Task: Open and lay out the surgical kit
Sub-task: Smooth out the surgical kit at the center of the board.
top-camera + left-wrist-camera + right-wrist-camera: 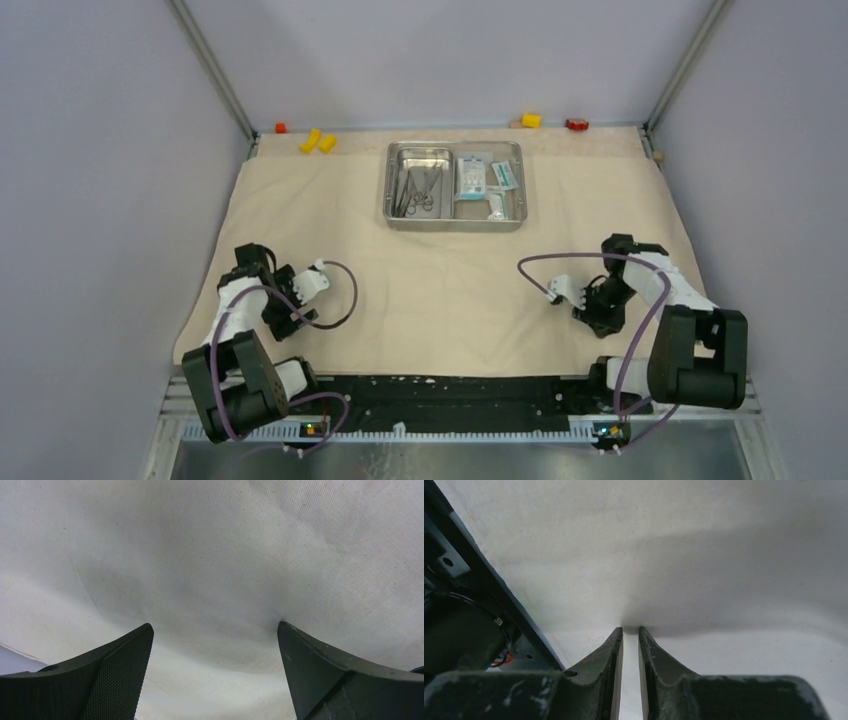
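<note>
a: where's the kit?

b: cloth wrap (450,290) lies spread flat over the bench. steel tray (520,185) sits on it at far centre, well apart from both arms. scissors and forceps (418,192) lie in the tray's left part, sealed packets (473,175) in the right.

a: tools?

b: left tool (215,627) wide, over bare cloth near left, holding nothing. right tool (630,629) narrow, a thin slit between the jaws, tips down at the cloth near right. nothing i can make out in the slit.

a: handling?

b: my guess only. cloth is soft and limp, would ruck if dragged, so pinch an edge. tray is stiff and slick, likely slides, so take a wall from above. instruments are thin, hard and overlapping, so grip across a shank or at the rings. packets are light and flimsy, so nip a sealed edge.
</note>
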### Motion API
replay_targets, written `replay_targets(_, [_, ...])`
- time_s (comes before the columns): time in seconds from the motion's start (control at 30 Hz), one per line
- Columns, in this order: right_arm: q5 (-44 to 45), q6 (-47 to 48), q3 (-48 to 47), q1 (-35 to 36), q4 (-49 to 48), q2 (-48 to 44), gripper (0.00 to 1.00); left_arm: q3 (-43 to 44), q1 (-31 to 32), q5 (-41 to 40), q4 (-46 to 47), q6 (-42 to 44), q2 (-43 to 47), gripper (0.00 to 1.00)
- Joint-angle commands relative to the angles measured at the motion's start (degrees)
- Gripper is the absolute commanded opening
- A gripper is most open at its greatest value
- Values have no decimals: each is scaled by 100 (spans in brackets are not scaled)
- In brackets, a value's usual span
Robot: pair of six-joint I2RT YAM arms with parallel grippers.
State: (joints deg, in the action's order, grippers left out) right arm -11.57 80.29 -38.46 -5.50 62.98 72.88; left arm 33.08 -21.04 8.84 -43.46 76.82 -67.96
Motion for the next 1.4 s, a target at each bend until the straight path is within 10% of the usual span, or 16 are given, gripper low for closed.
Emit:
replay_targets(0.0, [500,277,149,-48,-48,281,18,-556,-58,-689,-186,457,-222,99])
replay_targets(0.8, [1724,308,472,-52,157,476,13,-597,-14,-1138,-1484,984,614,99])
replay_targets(1.37, [314,413,-1906,-1536,429,887,24,1473,-36,331,-1204,-279,346,99])
